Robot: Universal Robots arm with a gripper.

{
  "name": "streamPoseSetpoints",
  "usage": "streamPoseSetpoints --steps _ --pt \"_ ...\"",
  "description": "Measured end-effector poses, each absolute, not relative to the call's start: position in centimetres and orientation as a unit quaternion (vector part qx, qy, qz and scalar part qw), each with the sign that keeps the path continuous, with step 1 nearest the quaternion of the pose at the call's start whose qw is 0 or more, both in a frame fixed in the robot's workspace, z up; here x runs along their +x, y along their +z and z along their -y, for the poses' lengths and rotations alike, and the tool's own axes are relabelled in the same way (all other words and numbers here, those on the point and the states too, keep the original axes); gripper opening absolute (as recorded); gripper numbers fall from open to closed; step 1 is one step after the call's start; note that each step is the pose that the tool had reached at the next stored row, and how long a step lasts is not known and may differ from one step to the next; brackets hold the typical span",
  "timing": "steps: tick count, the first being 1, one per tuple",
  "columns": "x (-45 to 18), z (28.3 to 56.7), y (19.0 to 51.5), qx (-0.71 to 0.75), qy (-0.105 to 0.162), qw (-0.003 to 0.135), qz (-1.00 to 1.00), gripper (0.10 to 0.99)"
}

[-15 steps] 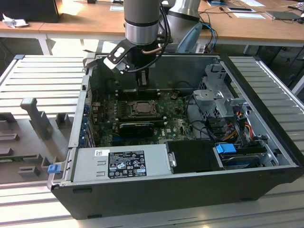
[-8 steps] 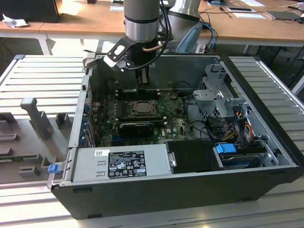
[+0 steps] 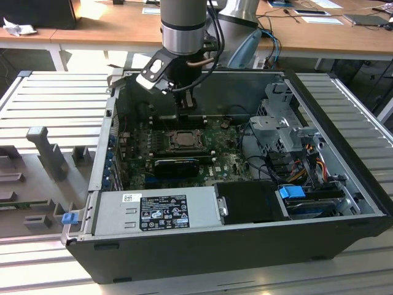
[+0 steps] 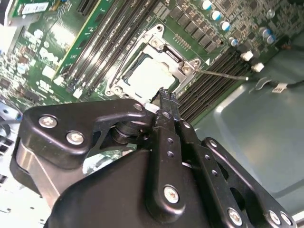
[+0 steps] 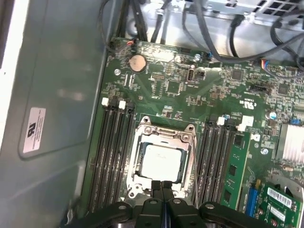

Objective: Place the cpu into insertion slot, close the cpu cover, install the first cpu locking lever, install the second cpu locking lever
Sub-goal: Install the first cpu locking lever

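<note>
The pale square cpu (image 5: 161, 161) (image 4: 152, 78) lies in the insertion slot (image 3: 184, 140) on the green board. The cpu cover (image 5: 164, 134) (image 4: 164, 42), a metal frame, lies flat around it, with the chip showing through its window. One thin locking lever (image 4: 221, 74) sticks out from a corner of the socket. In the first wrist view it shows as a wire (image 5: 194, 161) along one side of the socket. My gripper (image 5: 162, 186) (image 4: 167, 95) (image 3: 184, 114) hangs just above the socket's edge. Its black fingers are shut together with nothing between them.
Dark memory slots (image 5: 111, 152) flank the socket on both sides. A grey power supply (image 3: 156, 212) fills the case's front. A metal drive cage (image 3: 282, 123) and cables (image 3: 307, 166) stand at the exterior view's right. The case wall (image 5: 61, 95) is close by.
</note>
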State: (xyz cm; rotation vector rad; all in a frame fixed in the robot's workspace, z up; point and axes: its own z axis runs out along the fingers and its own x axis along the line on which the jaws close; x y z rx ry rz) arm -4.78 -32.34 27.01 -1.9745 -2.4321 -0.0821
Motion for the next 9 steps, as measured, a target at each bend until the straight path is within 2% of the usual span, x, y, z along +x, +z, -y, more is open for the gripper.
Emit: streamPoseSetpoints --steps 9 --pt "-4.82 32.34 27.01 -0.564 -0.026 0.006 0.826 0.106"
